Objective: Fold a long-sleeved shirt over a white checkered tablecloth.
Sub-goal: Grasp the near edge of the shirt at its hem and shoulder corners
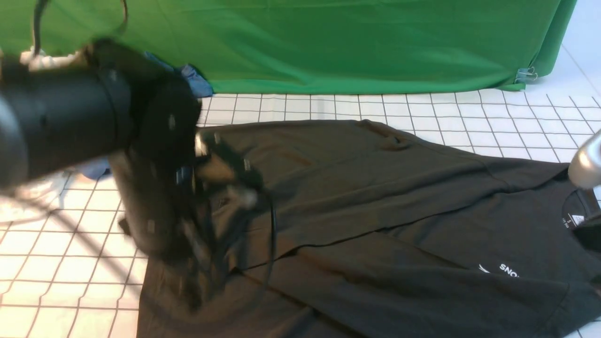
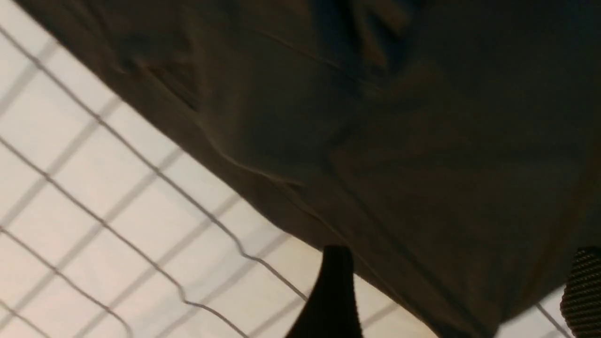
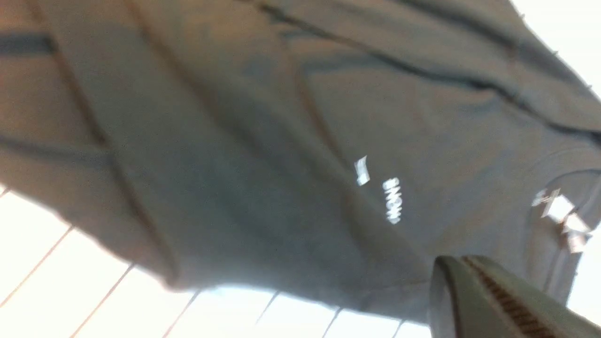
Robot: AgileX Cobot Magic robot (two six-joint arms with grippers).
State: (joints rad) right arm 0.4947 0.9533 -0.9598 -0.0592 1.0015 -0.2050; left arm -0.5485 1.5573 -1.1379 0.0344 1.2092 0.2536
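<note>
The long-sleeved shirt [image 1: 375, 202] is dark charcoal and lies spread on the white checkered tablecloth [image 1: 328, 105], with one sleeve laid across its body. Its white print [image 1: 509, 270] and neck label [image 1: 575, 219] show at the right. My left arm [image 1: 155, 164] is blurred over the shirt's left end. In the left wrist view my left gripper [image 2: 458, 291] is open, its fingers [image 2: 333, 291] wide apart just above the shirt's edge [image 2: 375, 188], holding nothing. My right gripper [image 3: 458, 270] is shut and empty near the collar, above the shirt [image 3: 281, 141].
A green backdrop cloth [image 1: 328, 42] hangs behind the table, held by a clip [image 1: 526, 74]. A blue garment [image 1: 195, 80] and white garments [image 1: 28, 197] lie at the far left beside my left arm. The right arm's silver link [image 1: 587, 164] enters at the right edge.
</note>
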